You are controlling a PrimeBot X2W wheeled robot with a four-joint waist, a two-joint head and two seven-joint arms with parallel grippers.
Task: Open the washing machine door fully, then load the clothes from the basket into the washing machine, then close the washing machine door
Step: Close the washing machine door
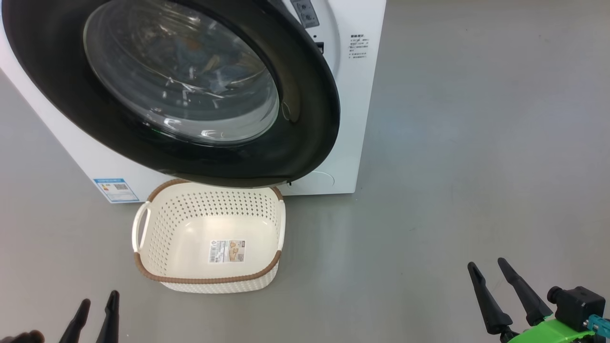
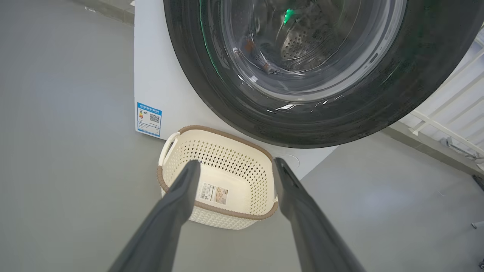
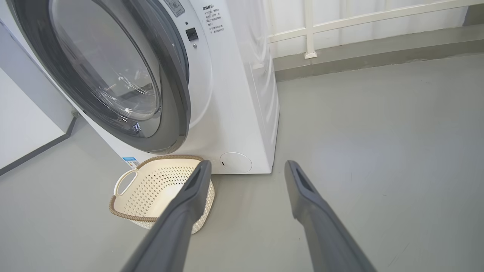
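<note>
The washing machine [image 1: 355, 95] is a white box, and its glossy black washing machine door [image 1: 305, 124] stands slightly ajar, its right edge off the front panel [image 3: 204, 75]. Behind the bulging glass, blue clothes [image 1: 214, 71] show dimly inside the drum. The cream basket [image 1: 209, 280] with a brown rim sits on the floor under the door, holding nothing but its paper label [image 1: 227, 251]. My left gripper [image 1: 100, 297] hangs open at the lower left, short of the basket [image 2: 227, 213]. My right gripper [image 1: 485, 262] is open at the lower right, over bare floor.
A blue energy sticker [image 1: 116, 189] and a round service cap [image 1: 319, 180] sit low on the machine's front. A white railing [image 3: 310, 30] and a wall base run behind the machine. Grey floor [image 1: 476, 166] spreads to the right.
</note>
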